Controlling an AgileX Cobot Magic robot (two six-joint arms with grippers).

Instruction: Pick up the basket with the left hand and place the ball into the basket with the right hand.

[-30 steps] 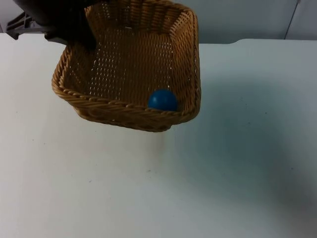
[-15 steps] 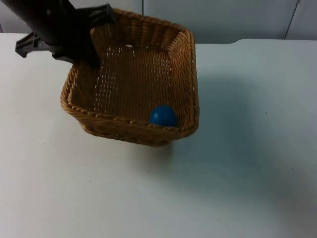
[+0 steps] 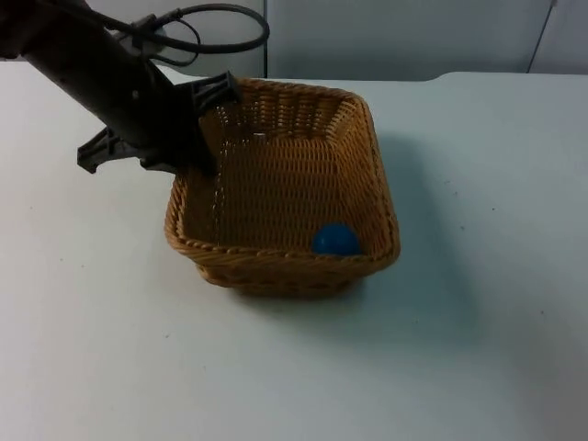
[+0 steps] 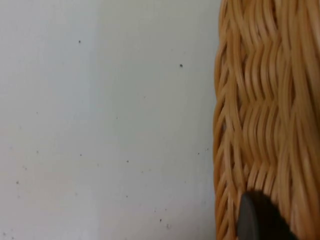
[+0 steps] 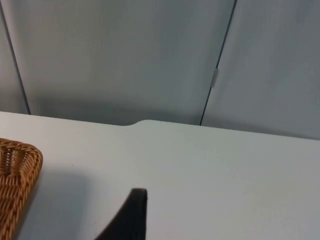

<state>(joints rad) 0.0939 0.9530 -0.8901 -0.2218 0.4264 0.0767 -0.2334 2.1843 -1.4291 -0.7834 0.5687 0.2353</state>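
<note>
Where the white table (image 3: 478,349) meets the grey partition wall (image 3: 404,37), the largest thing on it is the basket (image 3: 285,197) — a squarish wicker tub of honey-coloured cane, with a thick braided rim and walls that slope inward to an open-weave floor through which the pale surface shows. It sits a little left of the table's middle in the top view, and a soft shadow lies to its right. Close up from the left wrist, its outer wall (image 4: 265,110) reads as tight, wavy vertical strands beside bare, speckled table (image 4: 100,125).

From the upper left the black left arm reaches down to the basket's far-left rim, and the left gripper (image 3: 204,152) is clamped on that rim, one finger inside the wall and the other outside; the arm's bulk hides the rim's corner there.

Inside the basket, against the near wall toward the right corner, rests the ball (image 3: 335,241) — small, smooth, plain blue, its lower part cut off by the rim in front of it.

Of the right gripper (image 5: 131,215) a single dark fingertip shows above the table, well apart from the basket's edge (image 5: 17,175); whether its fingers are apart or together cannot be told.
</note>
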